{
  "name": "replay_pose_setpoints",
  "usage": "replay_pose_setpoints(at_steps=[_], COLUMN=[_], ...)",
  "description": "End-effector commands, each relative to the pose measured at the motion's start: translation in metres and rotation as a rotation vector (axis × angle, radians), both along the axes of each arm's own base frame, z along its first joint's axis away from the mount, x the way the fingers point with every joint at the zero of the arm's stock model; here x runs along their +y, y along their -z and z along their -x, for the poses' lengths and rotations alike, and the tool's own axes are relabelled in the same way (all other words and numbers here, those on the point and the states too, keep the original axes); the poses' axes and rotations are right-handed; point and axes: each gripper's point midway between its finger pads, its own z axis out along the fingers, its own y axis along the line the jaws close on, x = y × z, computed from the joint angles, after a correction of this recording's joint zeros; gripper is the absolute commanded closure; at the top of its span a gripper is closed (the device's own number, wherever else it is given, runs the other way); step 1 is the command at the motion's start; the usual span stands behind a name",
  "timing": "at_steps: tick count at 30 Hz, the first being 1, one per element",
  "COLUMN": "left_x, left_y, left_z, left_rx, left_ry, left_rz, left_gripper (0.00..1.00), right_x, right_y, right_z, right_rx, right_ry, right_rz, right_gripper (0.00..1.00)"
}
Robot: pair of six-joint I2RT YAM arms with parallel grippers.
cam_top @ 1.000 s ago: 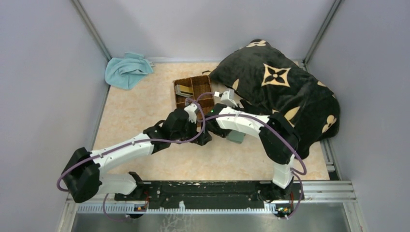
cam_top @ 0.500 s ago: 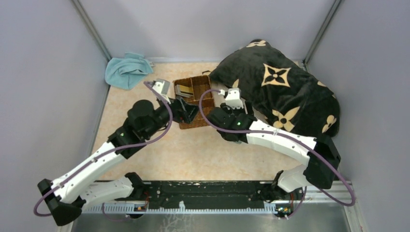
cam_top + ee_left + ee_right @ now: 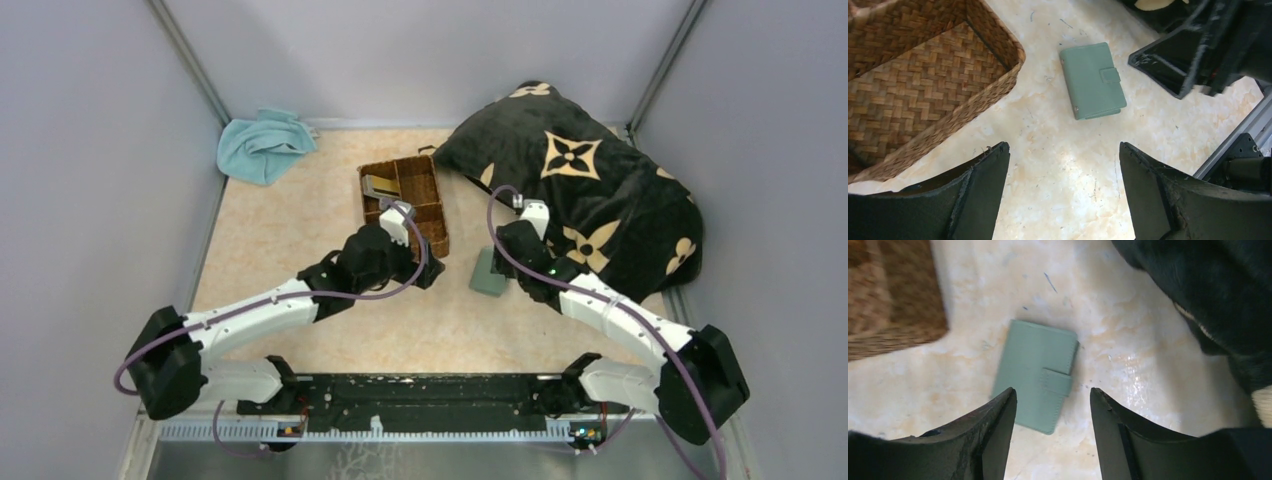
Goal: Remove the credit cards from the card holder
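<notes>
The card holder (image 3: 490, 272) is a grey-green wallet lying shut and flat on the table, its snap tab fastened (image 3: 1092, 80) (image 3: 1038, 375). Grey and tan-gold credit cards (image 3: 378, 185) lie in the back left compartment of the wicker basket (image 3: 435, 232). My left gripper (image 3: 428, 272) (image 3: 1064, 150) hangs open over bare table, left of the wallet and off the basket's front corner. My right gripper (image 3: 507, 266) (image 3: 1053, 394) is open just above the wallet's near edge, touching nothing. No card shows at the wallet itself.
The brown wicker basket's wall (image 3: 973, 102) (image 3: 893, 295) is close to both grippers. A black pillow with tan flower marks (image 3: 590, 190) (image 3: 1208, 290) fills the back right. A light-blue towel (image 3: 262, 145) lies at the back left corner.
The left arm has swung from the basket's left side to its front corner. The right arm has turned and come down, uncovering the wallet, and its jaws have narrowed somewhat.
</notes>
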Motion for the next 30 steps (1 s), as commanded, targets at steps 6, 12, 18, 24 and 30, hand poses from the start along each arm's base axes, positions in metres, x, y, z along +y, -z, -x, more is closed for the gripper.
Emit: replay_pose_setpoints(at_steps=[6,12,18,24,30], left_x=[-0.029,-0.033,-0.024,-0.011,-0.008], left_y=[0.010,0.028,0.033,0.036,0.031], left_z=[-0.004,-0.003,0.002,0.002,0.004], left_rx=[-0.034,-0.009,0.008,0.009,0.014], left_ry=[0.042,0.045,0.046,0.006,-0.011], left_rz=[0.039,0.003,-0.037,-0.066,-0.041], left_gripper=[0.13,0.12,0.11,0.11,0.10], right_x=[0.013,0.026,0.028,0.028,0.015], right_y=[0.062,0.076,0.091,0.096,0.045], right_z=[-0.007,-0.010,-0.008,-0.004,-0.012], right_rx=[0.137,0.148,0.160,0.166,0.041], right_ry=[-0.076,-0.117,-0.122,-0.125,-0.152], right_rz=[-0.222,-0.267,-0.306,-0.321,-0.246], right_gripper=[0.42,0.49,0.63,1.00,1.00])
